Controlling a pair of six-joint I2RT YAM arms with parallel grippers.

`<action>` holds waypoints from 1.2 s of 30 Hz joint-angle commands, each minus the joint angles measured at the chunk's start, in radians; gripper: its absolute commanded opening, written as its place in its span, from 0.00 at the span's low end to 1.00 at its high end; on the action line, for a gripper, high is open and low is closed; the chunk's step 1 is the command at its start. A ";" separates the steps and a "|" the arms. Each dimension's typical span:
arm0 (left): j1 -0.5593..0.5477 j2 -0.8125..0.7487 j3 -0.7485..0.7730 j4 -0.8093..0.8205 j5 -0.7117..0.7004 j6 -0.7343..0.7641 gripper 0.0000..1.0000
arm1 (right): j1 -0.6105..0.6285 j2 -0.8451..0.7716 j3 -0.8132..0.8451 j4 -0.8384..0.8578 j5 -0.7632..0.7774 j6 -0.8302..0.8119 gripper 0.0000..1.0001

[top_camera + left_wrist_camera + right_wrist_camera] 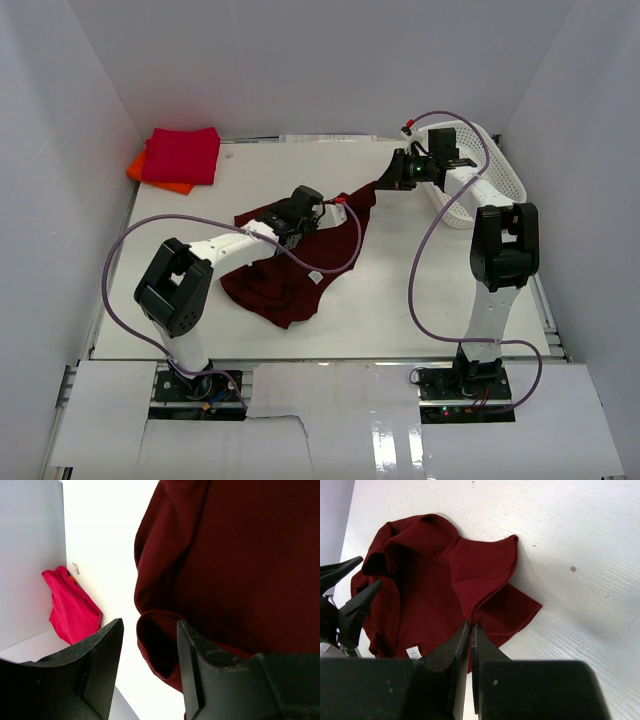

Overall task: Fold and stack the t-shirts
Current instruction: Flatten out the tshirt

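Note:
The dark maroon t-shirt (290, 275) lies crumpled across the middle of the table, with its white neck label (413, 652) facing up. My right gripper (384, 184) is shut on a pinch of the shirt's far right edge (471, 624) and holds that cloth up off the table. My left gripper (318, 212) hovers over the shirt's upper middle with its jaws open. In the left wrist view a maroon sleeve cuff (160, 647) shows through the gap between the fingers (107, 652), and nothing is pinched. The folded crimson-red t-shirt (182, 155) rests on the orange one (150, 172) at the far left corner.
A white mesh basket (486, 165) stands at the far right, behind the right arm. Purple cables (345, 255) loop over the maroon shirt and beside both arms. White walls close in the table on the left, back and right.

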 commanded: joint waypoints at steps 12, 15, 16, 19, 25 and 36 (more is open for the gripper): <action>0.063 0.045 0.047 -0.040 -0.065 -0.061 0.55 | -0.004 0.025 0.053 -0.016 -0.025 -0.005 0.08; 0.064 0.083 0.095 -0.072 -0.076 -0.083 0.49 | -0.004 0.032 0.054 -0.016 -0.025 -0.005 0.08; 0.064 0.086 0.096 -0.072 -0.076 -0.087 0.49 | -0.004 0.034 0.051 -0.016 -0.027 -0.005 0.08; 0.064 0.074 0.075 -0.071 -0.068 -0.092 0.50 | -0.004 0.037 0.048 -0.013 -0.028 -0.007 0.08; 0.078 0.062 0.055 -0.036 -0.071 -0.084 0.50 | -0.004 0.040 0.044 -0.013 -0.028 -0.011 0.08; 0.150 0.002 0.102 -0.045 0.042 -0.233 0.00 | -0.004 0.048 0.045 -0.013 -0.024 -0.011 0.08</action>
